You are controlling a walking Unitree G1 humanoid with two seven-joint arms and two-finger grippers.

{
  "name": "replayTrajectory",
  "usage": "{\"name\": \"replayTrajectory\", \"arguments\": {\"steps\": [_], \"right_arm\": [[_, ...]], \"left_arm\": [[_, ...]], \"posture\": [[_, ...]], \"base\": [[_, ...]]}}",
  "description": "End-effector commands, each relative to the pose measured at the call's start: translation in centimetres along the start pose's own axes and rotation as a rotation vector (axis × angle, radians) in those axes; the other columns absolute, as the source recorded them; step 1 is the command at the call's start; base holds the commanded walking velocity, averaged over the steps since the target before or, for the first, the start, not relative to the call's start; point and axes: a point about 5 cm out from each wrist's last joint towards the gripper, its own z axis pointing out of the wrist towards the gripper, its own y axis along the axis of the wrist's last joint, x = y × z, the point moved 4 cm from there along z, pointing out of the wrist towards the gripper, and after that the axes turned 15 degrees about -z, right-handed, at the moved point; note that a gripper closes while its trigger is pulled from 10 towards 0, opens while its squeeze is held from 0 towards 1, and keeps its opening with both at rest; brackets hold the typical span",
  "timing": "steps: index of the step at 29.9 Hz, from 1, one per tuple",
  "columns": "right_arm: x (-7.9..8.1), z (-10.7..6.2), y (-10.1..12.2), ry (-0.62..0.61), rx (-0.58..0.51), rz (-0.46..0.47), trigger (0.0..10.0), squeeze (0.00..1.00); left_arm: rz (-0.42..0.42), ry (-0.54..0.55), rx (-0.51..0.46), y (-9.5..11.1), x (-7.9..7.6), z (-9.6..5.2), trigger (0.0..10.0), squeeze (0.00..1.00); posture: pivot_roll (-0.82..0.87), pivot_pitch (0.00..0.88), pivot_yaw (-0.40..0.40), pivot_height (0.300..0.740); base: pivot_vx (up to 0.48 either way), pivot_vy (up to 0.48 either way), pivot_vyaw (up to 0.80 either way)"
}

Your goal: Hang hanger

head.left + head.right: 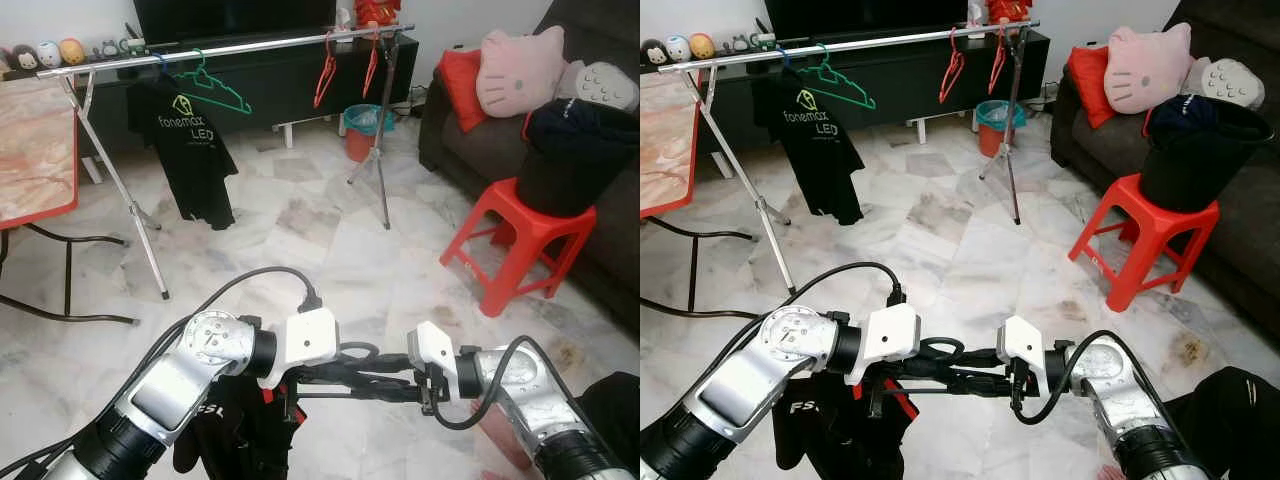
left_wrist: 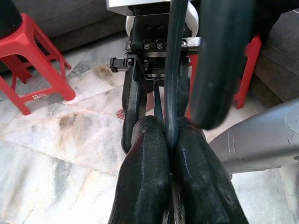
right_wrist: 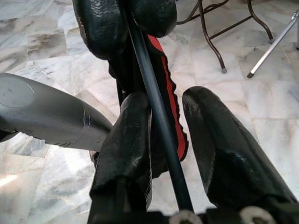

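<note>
Hanger [image 1: 960, 381] with a black garment [image 1: 840, 430] draped below it lies crosswise between both grippers, its long axis running straight from one to the other. Left gripper [image 2: 169, 154] pinches its bar tight; right gripper [image 3: 168, 135] straddles it loosely, fingers parted. Silver clothes rail [image 1: 230, 47] stands well ahead and higher — closer to the left arm.

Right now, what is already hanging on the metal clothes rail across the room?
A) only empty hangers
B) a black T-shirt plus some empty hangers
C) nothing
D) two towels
B: a black T-shirt hangs on the rail, beside an empty green hanger and red hangers.
</note>
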Motion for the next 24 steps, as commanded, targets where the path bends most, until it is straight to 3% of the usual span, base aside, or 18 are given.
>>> {"name": "replayTrajectory", "arguments": {"steps": [1,24], "right_arm": [[-0.58,-0.21,0.42,-0.010,-0.010,-0.012,0.0,0.00],[-0.70,-0.23,0.22,-0.022,-0.008,-0.004,0.0,0.00]], "left_arm": [[0.036,0.007,0.000,0.88,0.21,-0.10,10.0,0.00],[0.038,-0.004,-0.001,0.93,0.04,0.11,10.0,0.00]], "posture": [[-0.02,0.000,-0.041,0.740],[-0.02,0.000,-0.041,0.740]], "base": [[0.000,0.000,0.00],[0.000,0.000,0.00]]}}
